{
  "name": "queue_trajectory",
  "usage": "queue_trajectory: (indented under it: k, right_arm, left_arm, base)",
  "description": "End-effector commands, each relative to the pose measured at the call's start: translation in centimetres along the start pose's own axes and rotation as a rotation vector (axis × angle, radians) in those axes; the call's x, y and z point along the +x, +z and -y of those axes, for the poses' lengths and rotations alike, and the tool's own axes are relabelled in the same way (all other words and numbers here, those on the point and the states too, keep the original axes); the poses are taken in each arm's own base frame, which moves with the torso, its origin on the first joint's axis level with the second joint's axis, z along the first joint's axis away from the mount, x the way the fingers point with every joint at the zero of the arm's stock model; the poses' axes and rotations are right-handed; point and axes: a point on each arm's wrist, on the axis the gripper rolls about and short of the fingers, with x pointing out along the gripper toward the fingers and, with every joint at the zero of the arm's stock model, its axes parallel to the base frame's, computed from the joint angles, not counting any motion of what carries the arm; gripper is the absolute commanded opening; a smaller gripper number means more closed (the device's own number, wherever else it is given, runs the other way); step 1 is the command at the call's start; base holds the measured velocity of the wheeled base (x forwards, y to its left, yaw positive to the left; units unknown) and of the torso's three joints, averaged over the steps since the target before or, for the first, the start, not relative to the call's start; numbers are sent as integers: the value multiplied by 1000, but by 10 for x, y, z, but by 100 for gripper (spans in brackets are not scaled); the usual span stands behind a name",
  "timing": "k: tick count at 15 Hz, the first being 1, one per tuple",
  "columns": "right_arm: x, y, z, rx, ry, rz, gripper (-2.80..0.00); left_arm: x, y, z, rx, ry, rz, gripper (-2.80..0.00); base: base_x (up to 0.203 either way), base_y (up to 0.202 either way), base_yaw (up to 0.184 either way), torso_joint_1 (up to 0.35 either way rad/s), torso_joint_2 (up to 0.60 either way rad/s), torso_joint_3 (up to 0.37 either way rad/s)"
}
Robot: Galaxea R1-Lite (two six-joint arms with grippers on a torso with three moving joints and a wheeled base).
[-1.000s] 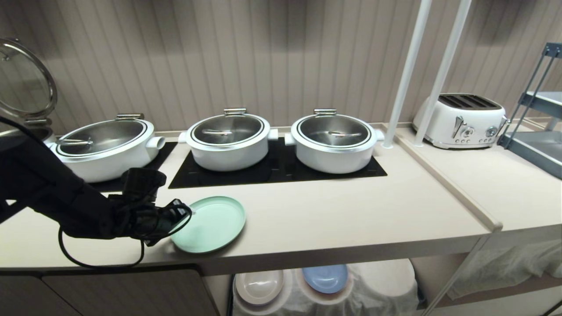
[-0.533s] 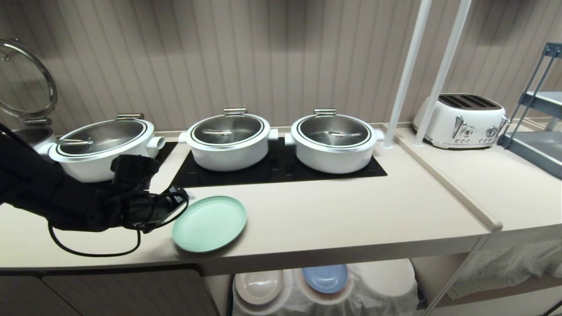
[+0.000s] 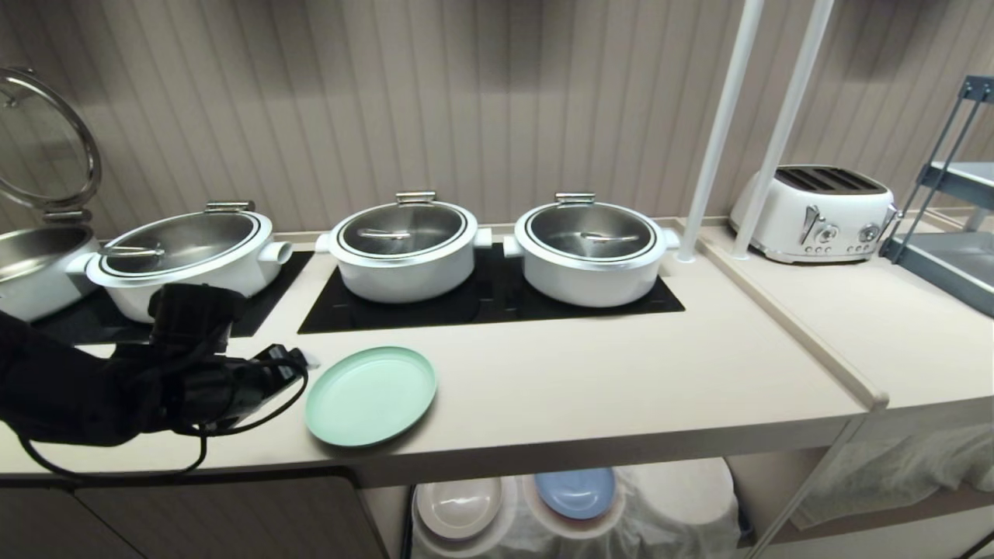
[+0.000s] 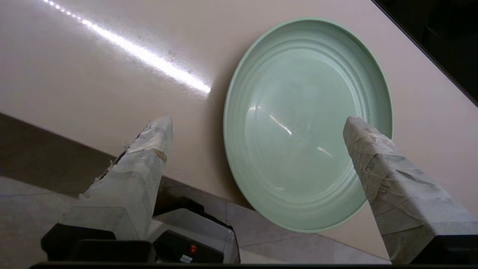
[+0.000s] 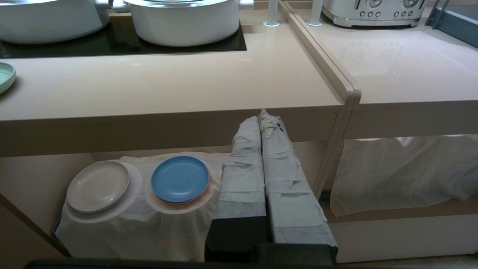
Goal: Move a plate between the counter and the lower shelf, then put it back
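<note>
1. Plate: round, mint-green, low rim. Lies flat on the counter at lower centre-left of the head view, near the front edge, in front of the black cooktop panel. Nothing on it.
2. Left gripper: lower left of the head view, just beside the plate's left rim, not touching it. Fingers spread wide, released, nothing between them. In the left wrist view, one taped finger overlaps the plate, the other lies to its side.
3. Right gripper: taped fingers pressed together, empty, held still above counter height, back from the counter's front.
4. Lower shelf contents: cream plate and blue plate, side by side on white cloth-covered mounds.
5. Cookware behind the plate: three lidded white pots in a row on the black panels; a fourth pot at far left with its glass lid raised.
6. Upper right of the head view: two white poles, a white toaster on the adjoining slab, a grey-blue rack at the edge.
</note>
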Motion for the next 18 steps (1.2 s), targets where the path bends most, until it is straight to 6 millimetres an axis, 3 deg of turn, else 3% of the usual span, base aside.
queue_trajectory:
  k: [1,8,9,18]
  right_arm:
    - [0,0,0,0,0,0,-280]
    - [0,0,0,0,0,0,-280]
    - [0,0,0,0,0,0,-280]
    - [0,0,0,0,-1,-1,-280]
  left_arm:
    - [-19,0,-3,-6,-10,34,0]
    - [-50,-5,-9,12,-21,86,0]
    - [-54,-6,-11,12,-23,91,-280]
    - [-102,-15,-23,102,-10,228,-280]
  base:
    - [0,0,0,0,0,0]
    - [0,0,0,0,0,0]
    - [0,0,0,0,0,0]
    - [0,0,0,0,0,0]
